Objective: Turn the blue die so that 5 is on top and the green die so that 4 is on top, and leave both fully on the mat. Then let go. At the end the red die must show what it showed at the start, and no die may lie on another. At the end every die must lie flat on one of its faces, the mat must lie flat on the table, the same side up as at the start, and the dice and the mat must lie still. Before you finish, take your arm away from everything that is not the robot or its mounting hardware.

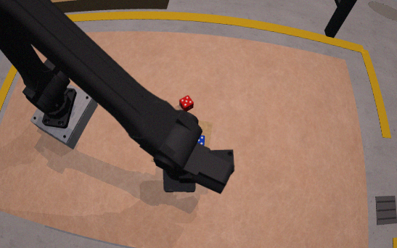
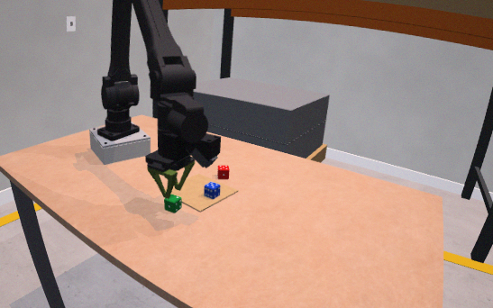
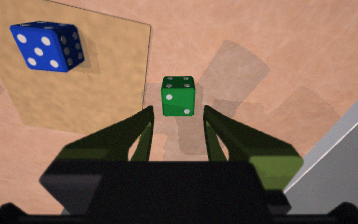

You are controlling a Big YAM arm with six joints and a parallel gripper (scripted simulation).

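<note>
The green die (image 2: 172, 203) (image 3: 178, 96) lies flat on the table just off the edge of the tan mat (image 2: 225, 193) (image 3: 80, 100) (image 1: 207, 127). My gripper (image 2: 170, 193) (image 3: 178, 111) hangs right above the green die, fingers partly apart and empty, one on each side of it. The blue die (image 2: 212, 190) (image 3: 47, 46) (image 1: 201, 140) sits on the mat and shows a five-pip face in the wrist view. The red die (image 1: 186, 102) (image 2: 223, 171) lies on the table beyond the mat. In the top view the arm hides the green die and the fingers.
The arm's grey base (image 1: 64, 116) (image 2: 118, 146) stands at the table's back left. The table's near edge shows in the wrist view to the right of the green die. A grey box (image 2: 265, 113) stands behind the table.
</note>
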